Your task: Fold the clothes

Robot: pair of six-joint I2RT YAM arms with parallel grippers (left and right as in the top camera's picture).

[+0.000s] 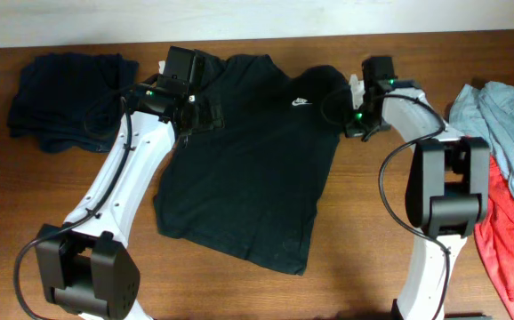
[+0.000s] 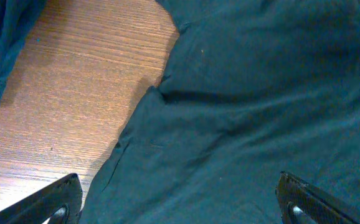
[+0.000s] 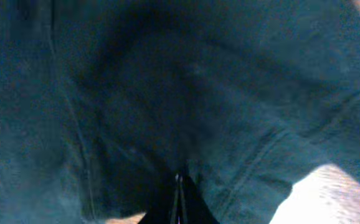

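Risk, right side: my right gripper [image 3: 179, 196] was closed tight at the sleeve of the black short-sleeved cotton T-shirt [image 1: 257, 169], apparently on only a thin pinch of cloth. A quick pull could have slipped it free.
Risk, left side: my left gripper [image 2: 179, 199] hung above the other sleeve with its fingers spread wide and nothing in them. If only my right had lifted, the shirt would likely have dragged askew and bunched.
Risk, layers: catching one layer instead of both would have spoiled the fold, I judged.
Shirt position: flat in the middle of the brown wooden table [image 1: 61, 196], front up, collar at the far edge, small white chest logo [image 1: 300, 101] showing.
Shirt look: limp and matte, with soft creases near the sleeves and the hem slightly slanted.
Other clothes: a dark navy folded pile [image 1: 66, 98] lay at the far left, well apart. A grey-blue garment [image 1: 506, 116] and a red one [image 1: 506, 231] were heaped at the right edge.
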